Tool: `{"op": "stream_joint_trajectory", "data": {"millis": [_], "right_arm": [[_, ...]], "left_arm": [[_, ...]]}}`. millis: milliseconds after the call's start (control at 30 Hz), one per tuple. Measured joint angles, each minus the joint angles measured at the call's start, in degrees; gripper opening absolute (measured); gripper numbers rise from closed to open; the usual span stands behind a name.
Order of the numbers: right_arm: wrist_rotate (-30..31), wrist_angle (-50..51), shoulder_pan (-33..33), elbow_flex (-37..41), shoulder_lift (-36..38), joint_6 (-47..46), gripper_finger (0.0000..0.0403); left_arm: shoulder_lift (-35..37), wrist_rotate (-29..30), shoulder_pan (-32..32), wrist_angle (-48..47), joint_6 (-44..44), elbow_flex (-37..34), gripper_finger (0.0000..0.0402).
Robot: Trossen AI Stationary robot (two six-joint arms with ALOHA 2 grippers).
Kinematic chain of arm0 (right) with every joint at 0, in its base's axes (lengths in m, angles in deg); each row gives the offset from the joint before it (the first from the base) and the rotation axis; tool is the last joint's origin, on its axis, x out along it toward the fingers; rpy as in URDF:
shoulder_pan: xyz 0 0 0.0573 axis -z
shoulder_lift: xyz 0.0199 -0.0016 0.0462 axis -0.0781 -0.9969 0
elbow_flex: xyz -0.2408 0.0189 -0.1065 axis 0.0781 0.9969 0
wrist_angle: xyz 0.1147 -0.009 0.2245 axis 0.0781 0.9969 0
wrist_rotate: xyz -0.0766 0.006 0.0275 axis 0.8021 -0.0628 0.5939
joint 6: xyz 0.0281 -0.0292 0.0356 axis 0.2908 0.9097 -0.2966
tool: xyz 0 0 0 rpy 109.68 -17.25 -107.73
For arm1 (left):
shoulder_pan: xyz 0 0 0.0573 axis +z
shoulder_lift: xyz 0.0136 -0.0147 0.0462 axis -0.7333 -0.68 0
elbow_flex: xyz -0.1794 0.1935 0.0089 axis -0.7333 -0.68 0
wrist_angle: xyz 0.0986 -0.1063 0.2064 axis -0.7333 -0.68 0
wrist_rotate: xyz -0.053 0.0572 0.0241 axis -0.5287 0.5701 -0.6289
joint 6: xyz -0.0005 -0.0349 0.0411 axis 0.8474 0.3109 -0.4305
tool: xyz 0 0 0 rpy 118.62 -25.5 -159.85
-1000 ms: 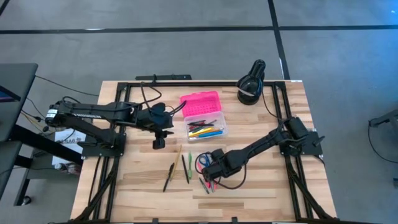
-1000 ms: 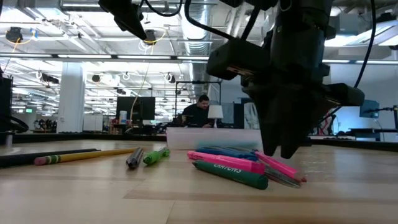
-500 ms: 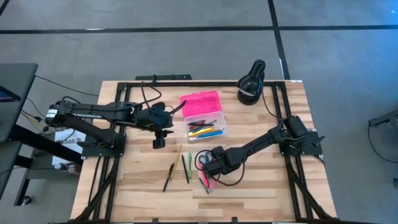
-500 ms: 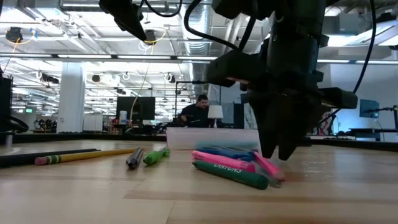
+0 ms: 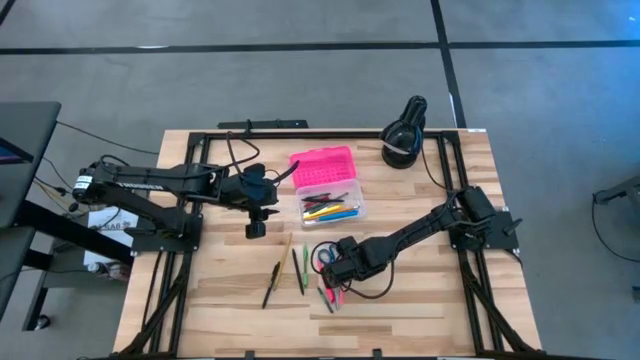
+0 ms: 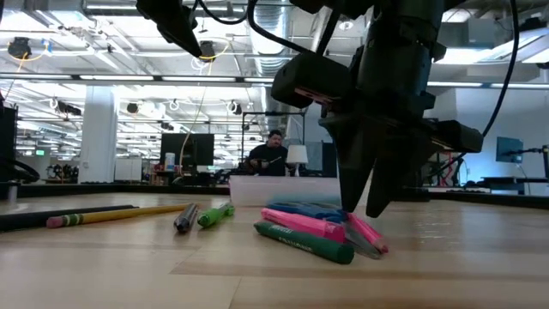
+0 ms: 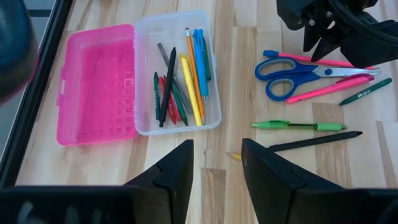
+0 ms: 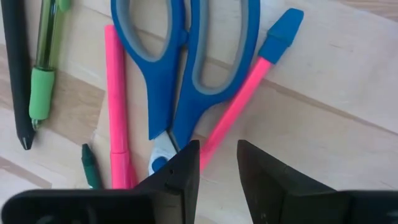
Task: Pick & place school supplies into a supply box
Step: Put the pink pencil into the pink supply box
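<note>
Wood table [image 5: 430, 300]: scissors [image 8: 186, 68] just beyond right fingers [image 8: 177, 177].

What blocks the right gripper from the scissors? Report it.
Nothing visible does. The right gripper hangs directly over the blue-handled scissors, jaws open beside the blades. A pink pen lies on one side and a pink pencil on the other, beside the blades, not over them.

The left arm extends from the left edge of the high view toward the centre, its left gripper [image 5: 256, 229] pointing down the frame, fingers [image 7: 175, 174] parted with a clear gap. The right arm reaches from the right side toward the lower centre, wrist lowered close to the wooden tabletop [image 5: 420, 300]. The right gripper [image 5: 337, 275] points downward, fingers [image 8: 179, 169] parted, holding nothing.
</note>
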Motion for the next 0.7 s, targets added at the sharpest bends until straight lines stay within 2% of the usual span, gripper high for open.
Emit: {"op": "stream_joint_trajectory", "data": {"millis": [300, 500, 700], "right_arm": [[1.94, 0.95, 0.04, 0.0, -0.07, 0.02, 0.0101], [1.13, -3.04, 0.02, 3.08, 0.13, -1.62, 0.0101], [0.73, -2.41, -0.81, 3.33, 0.13, -1.92, 0.01]], "left_arm": [[0.0, -0.02, 0.0, 0.04, 0.65, 0.0, 0.013], [0.0, -0.07, 0.0, 0.04, 1.01, 0.0, 0.013], [0.0, -0.07, 0.0, 0.04, 1.0, 0.0, 0.013]]}}
